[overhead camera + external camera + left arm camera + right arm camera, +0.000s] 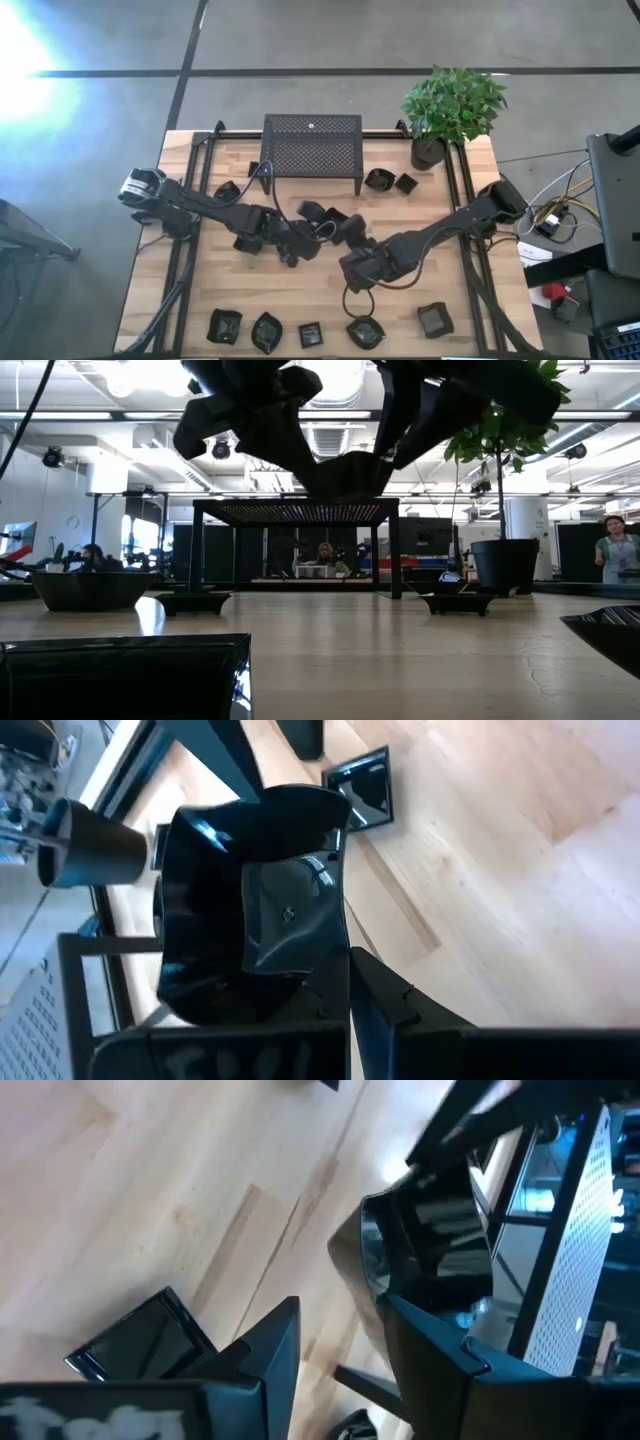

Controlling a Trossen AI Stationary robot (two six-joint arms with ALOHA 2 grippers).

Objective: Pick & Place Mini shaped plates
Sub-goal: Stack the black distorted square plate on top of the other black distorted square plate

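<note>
A pale wooden tabletop (200, 290) stands on grey concrete floor (300, 40), a black mesh stand (311, 145) and a potted plant (450, 110) along its far edge. Small black dishes lie scattered; five sit in a row (310, 332) at the near edge. Mid-table, the left hand (318, 225) is clamped on one dish (260, 900), lifted off the wood. The right hand (352, 262) beside it stands with fingers apart. Beyond lies an open office with ceiling lights.
</note>
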